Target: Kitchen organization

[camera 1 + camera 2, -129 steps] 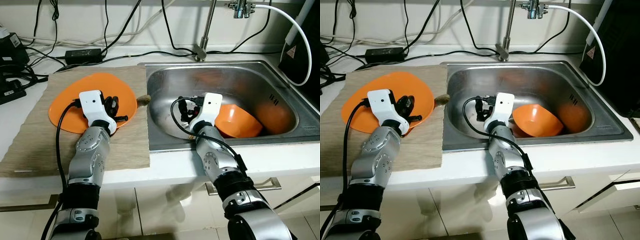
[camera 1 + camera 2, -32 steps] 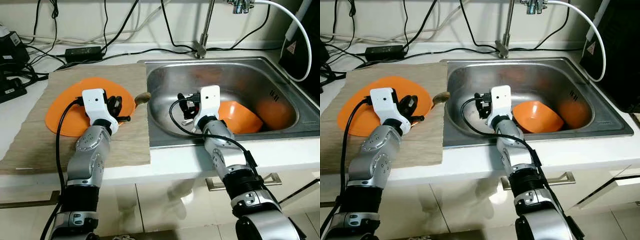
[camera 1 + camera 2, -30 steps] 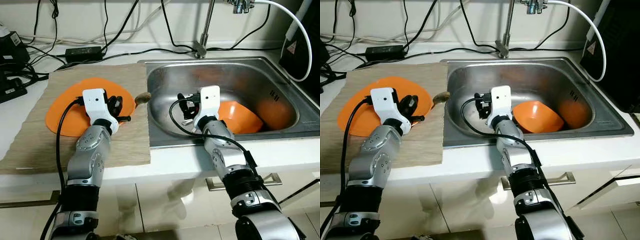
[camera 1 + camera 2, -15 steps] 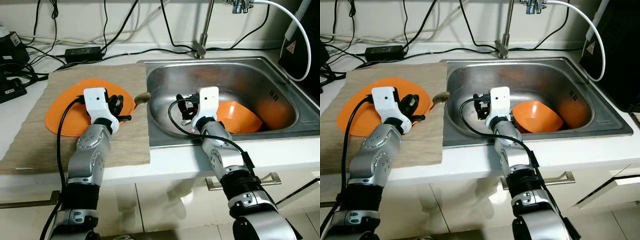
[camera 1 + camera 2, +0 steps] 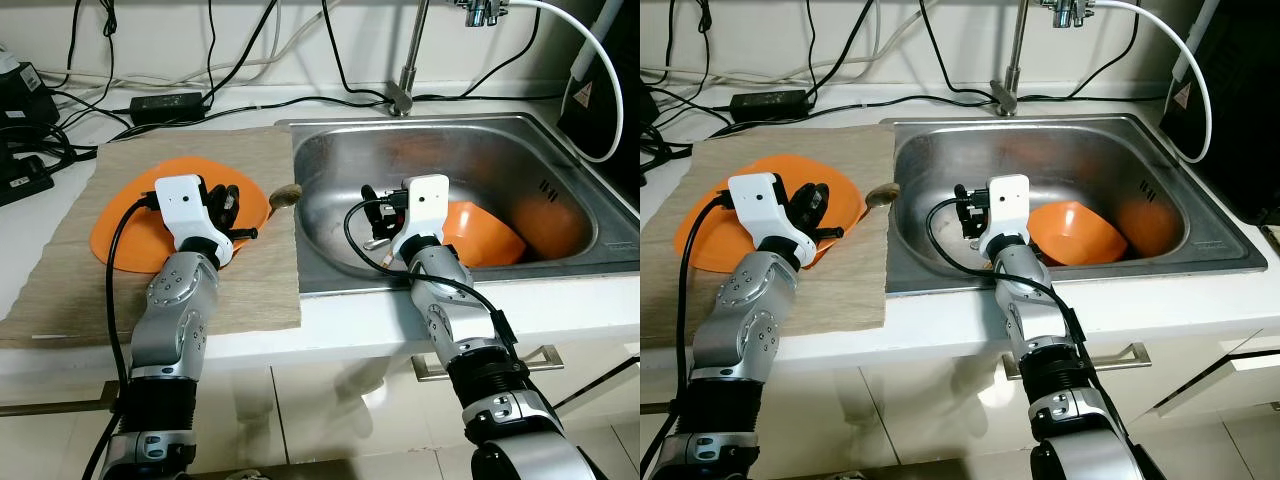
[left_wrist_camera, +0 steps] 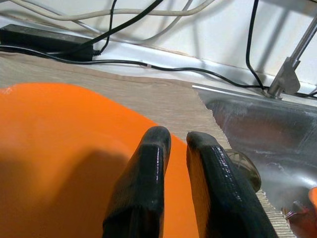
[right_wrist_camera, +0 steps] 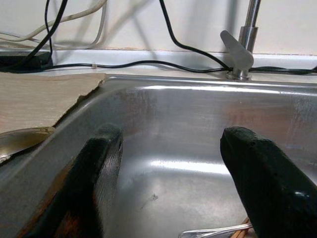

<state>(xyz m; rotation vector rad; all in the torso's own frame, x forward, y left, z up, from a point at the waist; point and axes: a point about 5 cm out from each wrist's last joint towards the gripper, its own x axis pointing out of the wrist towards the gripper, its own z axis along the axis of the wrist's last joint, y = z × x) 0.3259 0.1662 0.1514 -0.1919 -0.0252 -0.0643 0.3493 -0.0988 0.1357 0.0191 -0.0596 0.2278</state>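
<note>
The left gripper [image 6: 176, 163], fingers nearly together over the orange plate [image 5: 130, 235], has drifted toward nine o'clock; the right gripper [image 7: 168, 168] stays spread above the sink [image 5: 520, 150], the orange bowl [image 5: 485, 235] ungrasped.

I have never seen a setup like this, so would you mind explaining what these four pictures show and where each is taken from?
It is a humanoid robot at a kitchen counter. Two pictures come from its head camera, looking down; two from cameras on its wrists. The left gripper, fingers nearly together, is over an orange plate on a wooden mat; whether it grips the plate is unclear. The right gripper is open and empty above the steel sink, where an orange bowl lies. A spoon rests at the sink's edge.
</note>
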